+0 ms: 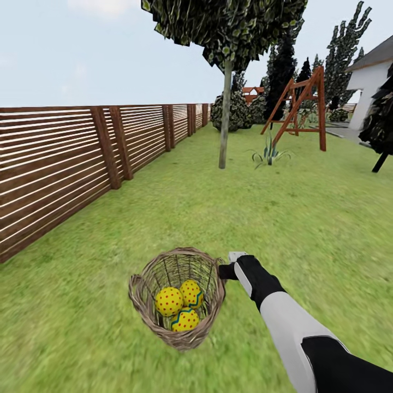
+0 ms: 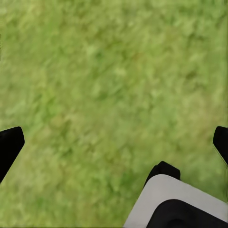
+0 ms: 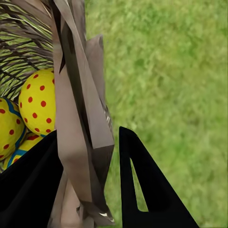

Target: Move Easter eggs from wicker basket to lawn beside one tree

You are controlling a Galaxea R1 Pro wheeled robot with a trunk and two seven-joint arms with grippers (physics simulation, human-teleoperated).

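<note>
Three yellow Easter eggs with red dots (image 1: 169,301) (image 1: 191,293) (image 1: 185,320) lie together in the round wicker basket (image 1: 143,275) held up above the lawn (image 1: 284,218). My right gripper (image 1: 224,271) is at the basket's right rim. In the right wrist view its two black fingers (image 3: 142,180) stand one inside and one outside the rim strip (image 3: 80,109), pressed against it, with the eggs (image 3: 38,102) just inside. The left gripper (image 2: 114,142) hangs open over bare grass. Straight ahead, well beyond the basket, is a tree with a slim pale trunk (image 1: 224,114).
A brown slatted fence (image 1: 65,158) runs along the left side. A wooden swing frame (image 1: 297,103) and a spiky plant (image 1: 269,155) stand right of the tree. Round bushes (image 1: 234,112) and dark cypresses (image 1: 281,71) are behind it, and a white house (image 1: 374,82) is at far right.
</note>
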